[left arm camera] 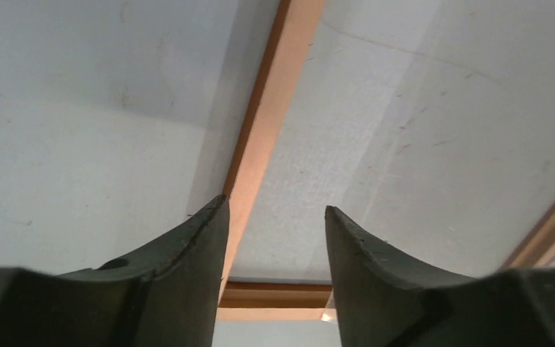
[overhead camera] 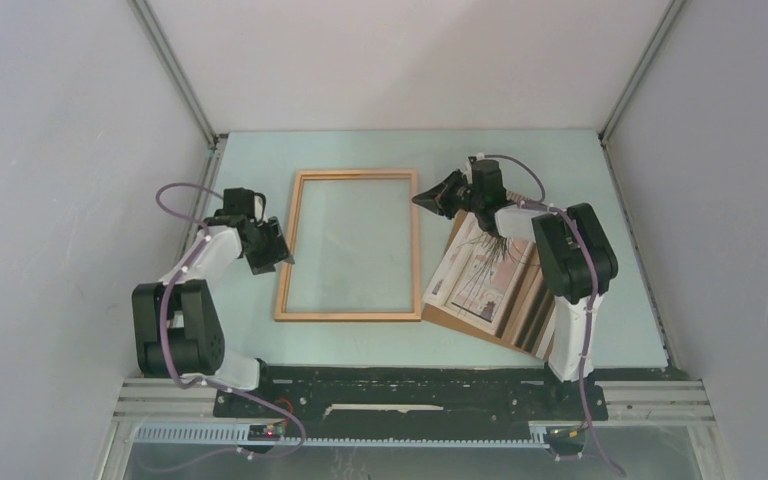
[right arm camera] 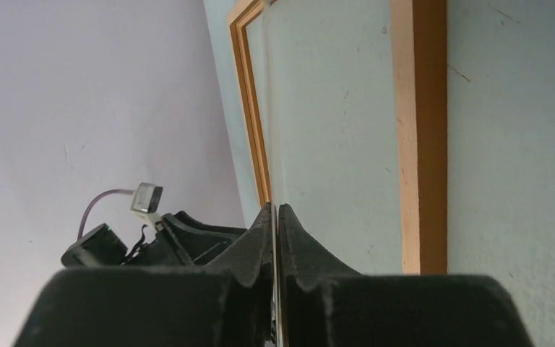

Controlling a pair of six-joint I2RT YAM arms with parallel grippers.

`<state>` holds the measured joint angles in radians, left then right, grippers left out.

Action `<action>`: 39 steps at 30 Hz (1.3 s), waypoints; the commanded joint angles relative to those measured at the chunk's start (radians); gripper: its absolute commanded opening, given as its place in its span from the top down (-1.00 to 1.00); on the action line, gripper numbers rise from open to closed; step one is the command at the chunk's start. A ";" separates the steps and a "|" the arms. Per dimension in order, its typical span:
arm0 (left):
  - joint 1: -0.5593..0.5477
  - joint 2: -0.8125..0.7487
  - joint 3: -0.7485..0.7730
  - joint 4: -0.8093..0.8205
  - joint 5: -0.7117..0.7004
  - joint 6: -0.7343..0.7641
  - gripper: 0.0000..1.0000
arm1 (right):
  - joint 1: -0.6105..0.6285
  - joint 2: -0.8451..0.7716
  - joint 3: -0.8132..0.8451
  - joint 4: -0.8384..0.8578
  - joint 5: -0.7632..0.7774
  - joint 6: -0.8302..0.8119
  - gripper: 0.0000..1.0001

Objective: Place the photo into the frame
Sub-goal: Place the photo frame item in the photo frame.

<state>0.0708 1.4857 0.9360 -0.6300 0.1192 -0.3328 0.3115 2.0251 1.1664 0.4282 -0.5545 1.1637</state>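
Note:
The thin light-brown wooden frame (overhead camera: 350, 315) lies flat mid-table; one rail also shows in the left wrist view (left arm camera: 274, 108) and another in the right wrist view (right arm camera: 419, 144). A clear pane (overhead camera: 355, 240) sits over its opening. My right gripper (overhead camera: 428, 197) is at the frame's far right corner, shut (right arm camera: 275, 206) on the pane's thin edge (right arm camera: 269, 144). My left gripper (overhead camera: 275, 255) is open (left arm camera: 274, 206), low over the frame's left rail. The photo (overhead camera: 480, 280) lies to the right of the frame on the brown backing board (overhead camera: 460, 322), partly under the right arm.
Grey walls close in the table on the left, right and back. Metal posts stand at the back corners (overhead camera: 210, 130). The left arm's wrist shows across the frame in the right wrist view (right arm camera: 152, 238). The right arm's base stands near the board's right edge.

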 commanded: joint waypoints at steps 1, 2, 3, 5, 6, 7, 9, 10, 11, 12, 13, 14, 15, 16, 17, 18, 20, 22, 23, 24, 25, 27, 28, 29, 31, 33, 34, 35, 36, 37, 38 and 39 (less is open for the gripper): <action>0.004 -0.055 0.071 0.038 0.081 -0.069 -0.25 | 0.011 0.035 0.076 -0.036 0.002 -0.079 0.76; 0.005 -0.045 0.107 0.046 0.085 -0.083 -0.31 | 0.011 0.040 0.079 -0.046 -0.006 -0.089 0.71; 0.005 -0.027 0.136 0.048 0.076 -0.092 -0.38 | 0.013 0.039 0.079 -0.057 -0.009 -0.101 0.61; 0.007 0.030 0.195 0.058 0.065 -0.109 -0.47 | 0.014 0.029 0.080 -0.096 -0.009 -0.142 0.47; 0.014 0.071 0.225 0.060 0.069 -0.118 -0.50 | 0.014 0.023 0.080 -0.122 -0.007 -0.164 0.39; 0.020 0.108 0.248 0.065 0.084 -0.133 -0.53 | 0.014 0.018 0.080 -0.144 -0.010 -0.187 0.31; 0.034 0.167 0.276 0.087 0.095 -0.156 -0.55 | 0.014 0.015 0.079 -0.180 -0.038 -0.222 0.21; 0.037 0.181 0.280 0.100 0.092 -0.159 -0.56 | 0.014 0.015 0.079 -0.192 -0.057 -0.234 0.21; 0.040 0.189 0.278 0.115 0.091 -0.154 -0.59 | 0.014 0.014 0.079 -0.215 -0.073 -0.246 0.21; 0.040 0.196 0.274 0.124 0.085 -0.148 -0.60 | 0.015 0.009 0.076 -0.225 -0.082 -0.253 0.21; 0.043 0.204 0.267 0.135 0.086 -0.144 -0.62 | 0.016 0.002 0.068 -0.230 -0.088 -0.259 0.21; 0.048 0.216 0.259 0.144 0.095 -0.139 -0.62 | 0.017 -0.012 0.057 -0.234 -0.088 -0.266 0.20; 0.055 0.229 0.253 0.153 0.107 -0.136 -0.63 | 0.017 -0.025 0.049 -0.237 -0.086 -0.274 0.19; 0.061 0.243 0.247 0.160 0.121 -0.136 -0.63 | 0.016 -0.038 0.042 -0.249 -0.083 -0.284 0.17; 0.065 0.258 0.244 0.164 0.133 -0.135 -0.63 | 0.012 -0.050 0.037 -0.261 -0.080 -0.292 0.14; 0.068 0.263 0.242 0.169 0.134 -0.135 -0.64 | 0.009 -0.057 0.031 -0.265 -0.081 -0.298 0.11; 0.072 0.268 0.232 0.187 0.139 -0.136 -0.65 | 0.000 -0.069 0.007 -0.258 -0.095 -0.305 0.07; 0.072 0.281 0.226 0.204 0.169 -0.150 -0.66 | -0.012 -0.080 -0.021 -0.242 -0.124 -0.300 0.06; 0.072 0.291 0.223 0.212 0.188 -0.160 -0.66 | -0.018 -0.089 -0.032 -0.231 -0.135 -0.297 0.05; 0.073 0.300 0.221 0.220 0.205 -0.168 -0.66 | -0.022 -0.101 -0.043 -0.221 -0.139 -0.296 0.02; 0.072 0.308 0.219 0.227 0.218 -0.176 -0.66 | -0.024 -0.111 -0.050 -0.217 -0.139 -0.298 0.00; 0.072 0.317 0.215 0.236 0.234 -0.184 -0.66 | -0.024 -0.115 -0.050 -0.215 -0.143 -0.300 -0.01; 0.072 0.319 0.213 0.240 0.238 -0.188 -0.66 | -0.022 -0.112 -0.051 -0.208 -0.146 -0.295 0.00; 0.072 0.321 0.212 0.247 0.244 -0.192 -0.66 | -0.021 -0.107 -0.052 -0.188 -0.152 -0.287 0.01; 0.072 0.325 0.207 0.257 0.260 -0.201 -0.66 | -0.013 -0.097 -0.059 -0.146 -0.162 -0.264 0.04; 0.073 0.332 0.204 0.264 0.274 -0.209 -0.66 | -0.006 -0.086 -0.059 -0.124 -0.151 -0.255 0.19; 0.073 0.334 0.204 0.267 0.279 -0.210 -0.66 | -0.002 -0.082 -0.060 -0.118 -0.142 -0.254 0.28; 0.072 0.335 0.204 0.268 0.282 -0.212 -0.66 | 0.002 -0.077 -0.059 -0.111 -0.132 -0.254 0.38; 0.073 0.336 0.206 0.269 0.283 -0.213 -0.66 | 0.004 -0.071 -0.060 -0.101 -0.129 -0.252 0.48; 0.073 0.335 0.205 0.269 0.284 -0.213 -0.66 | 0.006 -0.065 -0.059 -0.093 -0.127 -0.248 0.57; 0.072 0.334 0.205 0.271 0.285 -0.214 -0.66 | 0.006 -0.058 -0.057 -0.091 -0.127 -0.246 0.64; 0.073 0.334 0.208 0.272 0.287 -0.215 -0.66 | 0.007 -0.049 -0.051 -0.087 -0.129 -0.246 0.70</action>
<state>0.1371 1.8145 1.1645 -0.3931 0.3656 -0.5270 0.3069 1.9701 1.1065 0.2653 -0.6849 0.9073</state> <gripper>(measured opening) 0.831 0.200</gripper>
